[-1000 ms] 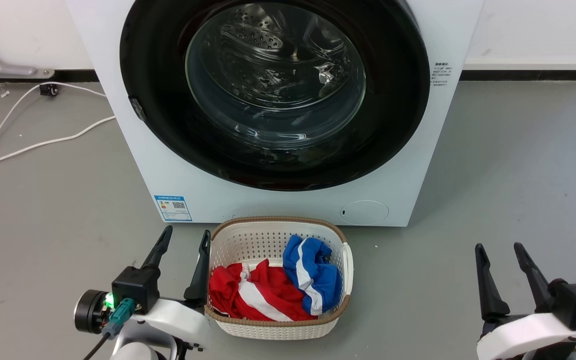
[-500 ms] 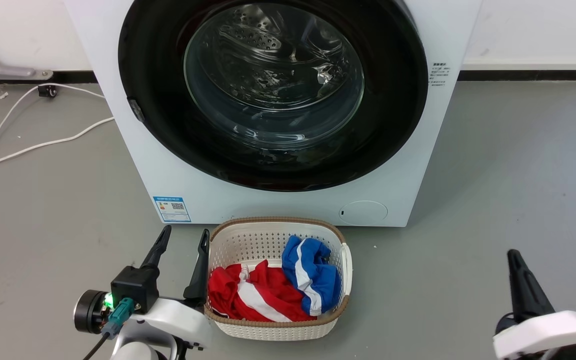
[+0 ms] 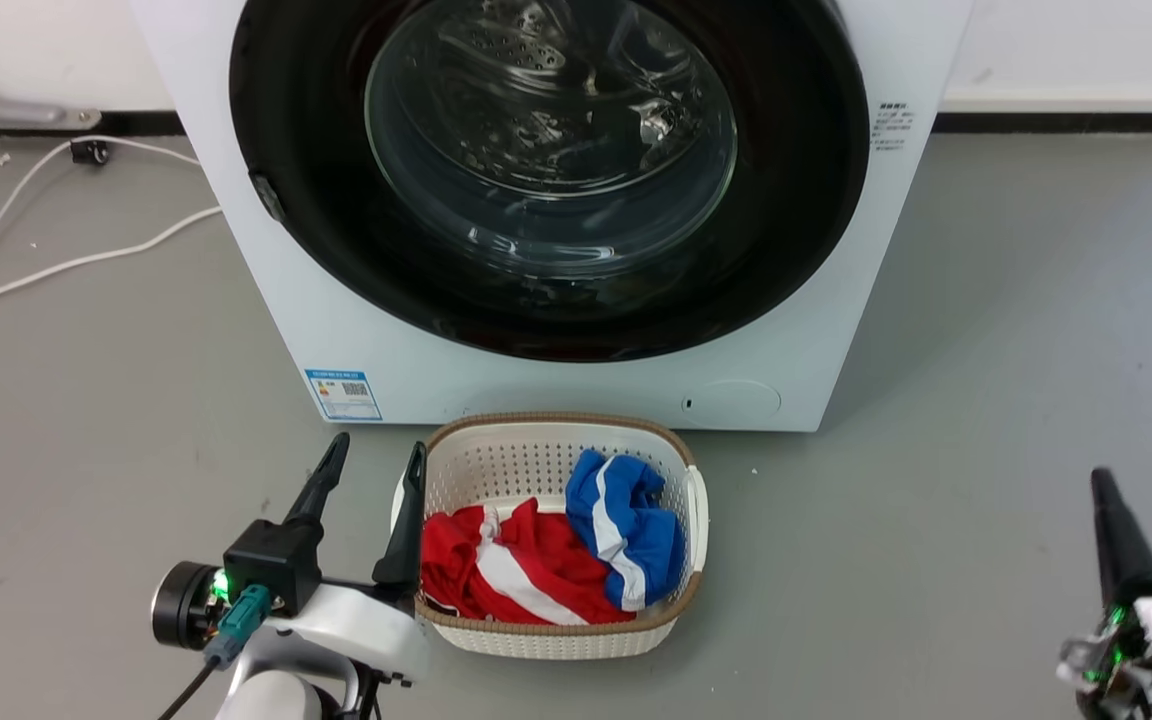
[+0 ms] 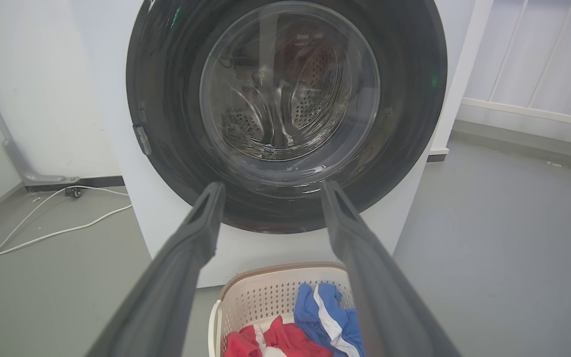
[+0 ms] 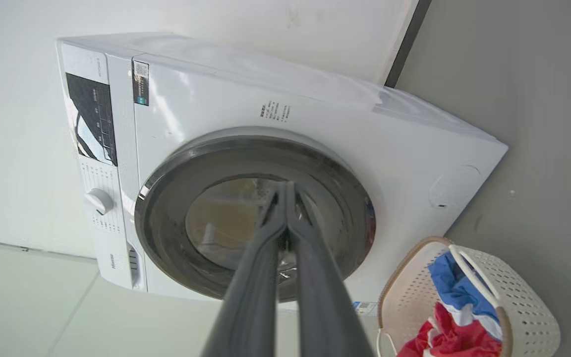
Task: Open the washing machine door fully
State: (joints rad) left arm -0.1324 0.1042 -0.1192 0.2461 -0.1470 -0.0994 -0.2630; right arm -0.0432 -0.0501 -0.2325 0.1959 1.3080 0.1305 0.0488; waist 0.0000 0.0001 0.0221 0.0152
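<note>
door: glossy black round washing machine door (image 3: 548, 150), shut, ahead
left pincer (image 3: 378, 446): held wide
right pincer (image 5: 284, 191): pinched together
risk: white plastic basket (image 3: 456, 440) alongside left pincer gets clipped reaching in

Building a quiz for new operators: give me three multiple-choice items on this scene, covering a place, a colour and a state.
1. Where is the basket? A on the floor before the washing machine; B on top of it; C behind it.
2. The clothes in it are: A green and yellow; B red and blue; C black.
3. The washing machine door is: A fully open; B shut; C removed.
Key: A, it stands at the machine's foot; B, red and blue clothes lie inside; B, it sits flush in the front.
</note>
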